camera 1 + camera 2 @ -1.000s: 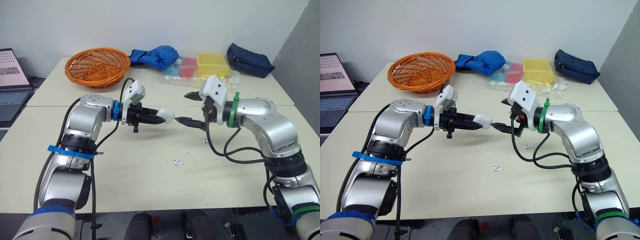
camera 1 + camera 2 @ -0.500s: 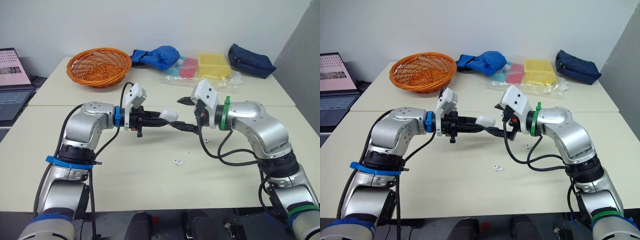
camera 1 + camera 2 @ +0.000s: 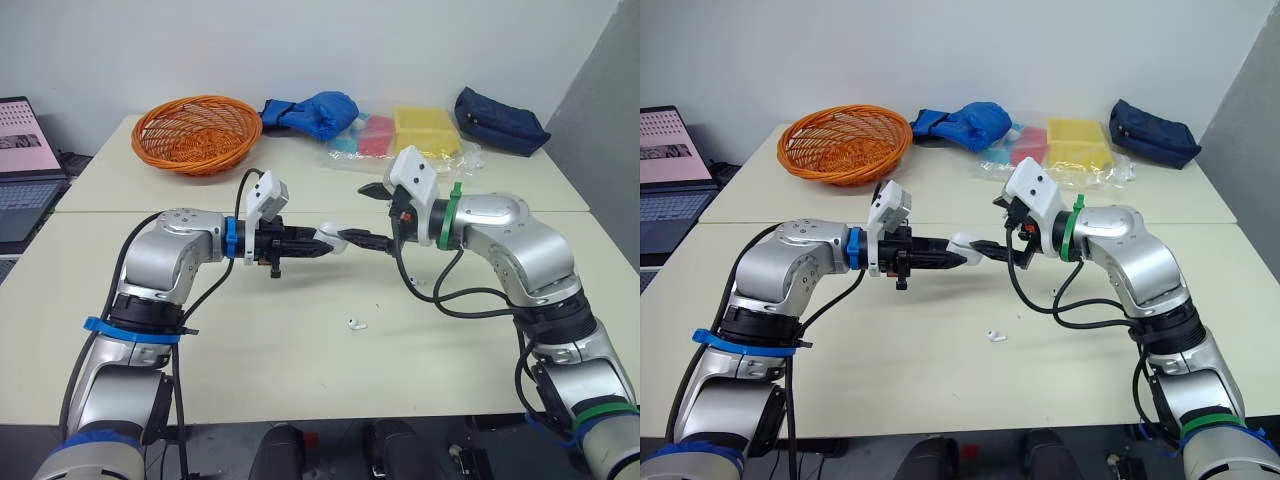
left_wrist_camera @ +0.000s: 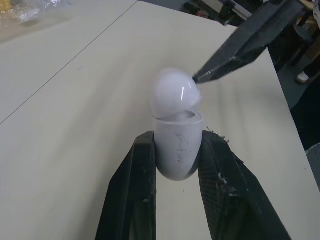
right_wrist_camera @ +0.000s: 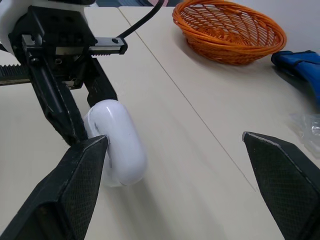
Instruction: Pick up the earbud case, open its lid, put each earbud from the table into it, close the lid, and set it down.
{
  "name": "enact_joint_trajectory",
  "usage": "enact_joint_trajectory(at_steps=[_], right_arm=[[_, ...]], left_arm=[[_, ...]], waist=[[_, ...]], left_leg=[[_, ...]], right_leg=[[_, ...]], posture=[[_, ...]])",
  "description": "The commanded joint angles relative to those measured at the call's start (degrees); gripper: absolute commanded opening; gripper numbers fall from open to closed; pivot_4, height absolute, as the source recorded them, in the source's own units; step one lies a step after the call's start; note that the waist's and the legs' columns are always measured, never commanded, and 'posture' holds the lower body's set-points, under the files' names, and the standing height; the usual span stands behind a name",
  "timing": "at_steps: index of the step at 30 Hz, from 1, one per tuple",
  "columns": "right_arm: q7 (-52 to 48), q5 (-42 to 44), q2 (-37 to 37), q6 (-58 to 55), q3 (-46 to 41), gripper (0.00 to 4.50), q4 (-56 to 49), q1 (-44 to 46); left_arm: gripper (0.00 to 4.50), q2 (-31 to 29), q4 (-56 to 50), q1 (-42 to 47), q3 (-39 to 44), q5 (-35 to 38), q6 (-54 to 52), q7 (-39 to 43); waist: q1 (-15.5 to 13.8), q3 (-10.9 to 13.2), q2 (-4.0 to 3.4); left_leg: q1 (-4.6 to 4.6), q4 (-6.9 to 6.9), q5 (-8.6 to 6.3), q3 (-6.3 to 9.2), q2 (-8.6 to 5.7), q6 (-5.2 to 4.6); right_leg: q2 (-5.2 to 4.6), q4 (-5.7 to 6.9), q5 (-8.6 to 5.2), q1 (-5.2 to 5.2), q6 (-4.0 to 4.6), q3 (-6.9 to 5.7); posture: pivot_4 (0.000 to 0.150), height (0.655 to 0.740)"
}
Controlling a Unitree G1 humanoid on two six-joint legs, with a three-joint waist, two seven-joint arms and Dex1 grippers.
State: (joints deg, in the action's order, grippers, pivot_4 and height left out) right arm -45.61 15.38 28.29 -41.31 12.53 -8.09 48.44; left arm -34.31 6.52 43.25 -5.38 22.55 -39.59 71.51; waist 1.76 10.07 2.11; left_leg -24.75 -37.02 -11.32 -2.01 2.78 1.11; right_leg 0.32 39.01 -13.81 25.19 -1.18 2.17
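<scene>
1. Above the table (image 3: 300, 370), left gripper (image 3: 308, 244) is clamping the earbud case (image 4: 176, 150) by its base.
2. Right gripper (image 5: 175, 138), spread wide, is touching one fingertip (image 4: 210, 70) to the slightly raised lid (image 4: 172, 92).
3. Two earbuds are lying on the table.

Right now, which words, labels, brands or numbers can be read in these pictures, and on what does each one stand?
No text can be read anywhere.
On the laptop screen: there is some content, but it is too small to read.
On the earbud case: plain white, no marking visible.
</scene>
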Motion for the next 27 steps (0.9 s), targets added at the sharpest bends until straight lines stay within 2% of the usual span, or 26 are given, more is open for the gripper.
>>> enact_joint_trajectory(at_steps=[1, 10, 19, 23, 27], right_arm=[[-0.2, 0.1, 0.7, 0.4, -1.3, 4.48, -1.2, 0.8], [0.6, -1.6, 1.4, 1.7, -2.6, 4.48, 2.0, 2.4], [-3.3, 5.7, 3.4, -5.1, -6.4, 4.48, -1.6, 1.4], [-9.0, 9.3, 9.5, -8.1, -7.4, 4.48, -2.8, -2.7], [-15.7, 10.0, 15.7, -6.1, -4.0, 4.48, -5.8, -11.0]], left_arm=[[0.78, -0.2, -1.9, 1.0, -0.1, 1.2, 1.1, 0.9], [0.78, -0.2, -1.4, 1.3, -0.2, 1.3, 1.6, 0.9], [0.78, -0.3, -1.1, -0.3, 0.8, 0.7, 3.7, -0.7], [0.78, 2.1, -1.0, -1.5, 4.7, 0.7, 9.2, -6.6], [0.78, 5.9, -2.3, -3.1, 9.9, 1.7, 13.4, -13.7]], waist=[[0.0, 0.0, 0.00], [0.0, 0.0, 0.00], [0.0, 0.0, 0.00], [-0.2, 0.0, 0.00], [-0.4, 0.0, 0.02]], left_leg=[[0.00, 0.00, 0.00, -0.01, 0.00, 0.00], [0.00, 0.00, 0.00, -0.01, 0.00, 0.00], [0.00, 0.04, 0.00, -0.02, 0.00, 0.00], [0.00, 0.03, 0.00, -0.01, 0.00, 0.00], [-0.02, 0.00, 0.00, 0.01, -0.06, 0.00]], right_leg=[[0.00, -0.01, 0.00, 0.00, 0.00, 0.01], [0.00, -0.01, 0.00, 0.00, 0.00, 0.01], [0.00, -0.03, 0.00, 0.01, 0.01, 0.01], [-0.02, -0.06, 0.00, -0.01, 0.01, 0.01], [-0.13, -0.10, -0.01, -0.08, -0.01, 0.01]], posture=[[0.150, 0.7400], [0.150, 0.7400], [0.150, 0.7400], [0.150, 0.7400], [0.150, 0.7400]])
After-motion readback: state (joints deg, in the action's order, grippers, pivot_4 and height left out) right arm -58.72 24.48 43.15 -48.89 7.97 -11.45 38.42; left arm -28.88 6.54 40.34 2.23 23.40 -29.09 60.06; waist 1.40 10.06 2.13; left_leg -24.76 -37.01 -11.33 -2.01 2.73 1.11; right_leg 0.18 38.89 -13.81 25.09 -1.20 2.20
